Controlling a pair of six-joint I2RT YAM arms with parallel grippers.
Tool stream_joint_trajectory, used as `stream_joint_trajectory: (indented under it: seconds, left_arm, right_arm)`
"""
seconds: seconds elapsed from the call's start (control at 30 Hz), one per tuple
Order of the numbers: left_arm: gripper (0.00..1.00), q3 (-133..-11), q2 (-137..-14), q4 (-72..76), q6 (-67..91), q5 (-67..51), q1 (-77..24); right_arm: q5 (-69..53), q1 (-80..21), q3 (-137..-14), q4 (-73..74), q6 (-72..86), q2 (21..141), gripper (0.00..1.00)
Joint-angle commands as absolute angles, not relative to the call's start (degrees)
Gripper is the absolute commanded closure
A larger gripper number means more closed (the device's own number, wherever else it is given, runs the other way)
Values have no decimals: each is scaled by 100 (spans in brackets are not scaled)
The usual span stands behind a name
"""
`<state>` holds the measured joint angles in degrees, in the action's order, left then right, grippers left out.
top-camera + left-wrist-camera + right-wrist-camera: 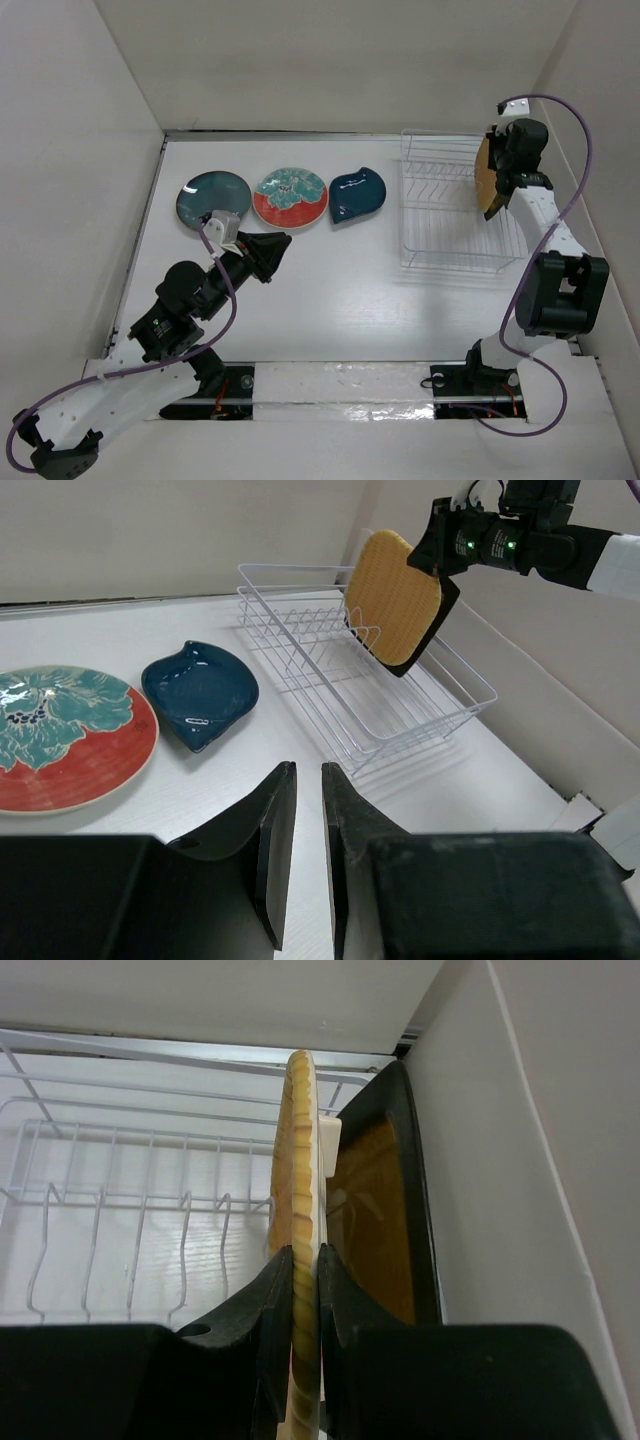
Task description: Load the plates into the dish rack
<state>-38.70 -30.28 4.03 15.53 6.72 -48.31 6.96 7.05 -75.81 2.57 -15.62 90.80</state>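
Observation:
My right gripper (497, 178) (305, 1250) is shut on the tan woven plate (484, 180) (391, 595) (297, 1160), holding it on edge over the right end of the white wire dish rack (405, 205) (300, 630) (120, 1142). The black-rimmed tan plate (385, 1200) (441, 615) stands right behind it; whether it rests in the rack is hidden. On the table lie the dark teal plate (213, 198), the red-rimmed floral plate (290, 196) (60, 735) and the navy leaf plate (357, 193) (198, 690). My left gripper (284, 241) (308, 768) hovers near them, shut with a thin slit, empty.
White walls close in the table at the back, left and right; the right wall stands just beyond the rack (520, 1160). A white taped strip (340, 385) runs along the near edge between the arm bases.

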Motion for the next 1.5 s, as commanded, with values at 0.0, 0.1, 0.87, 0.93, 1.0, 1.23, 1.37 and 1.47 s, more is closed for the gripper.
stream_joint_trajectory:
  seconds: [0.0,0.1,0.87,0.93,1.0,1.23,1.37,1.47]
  left_arm:
    - [86,-3937,-3050,659,1556,729,-4852]
    - [86,-3929,-3050,659,1556,738,-4852]
    - [86,-3920,-3041,650,1564,765,-4852]
    - [86,-3929,-3059,650,1556,782,-4852]
    - [87,-3929,-3094,659,1547,800,-4852]
    - [100,-3964,-3033,589,1784,1633,-4852]
    - [100,-3920,-2874,598,1881,1732,-4852]
    - [100,-3929,-2778,580,1846,1688,-4852]
  right_arm:
    - [475,765,-7533,-790,-1372,9044,100]
    - [352,765,-7225,-1080,-1134,9035,100]
    - [1485,63,-7252,-405,860,7754,44]
    - [1643,-508,-7023,-422,1237,7586,80]
    - [1748,-1226,-6717,-570,1528,7428,100]
    - [2917,-3959,-6204,-1222,3608,8293,100]
    - [3340,-4823,-6617,-984,4841,9411,100]
    - [3226,-5106,-6723,-1151,5658,10043,100]
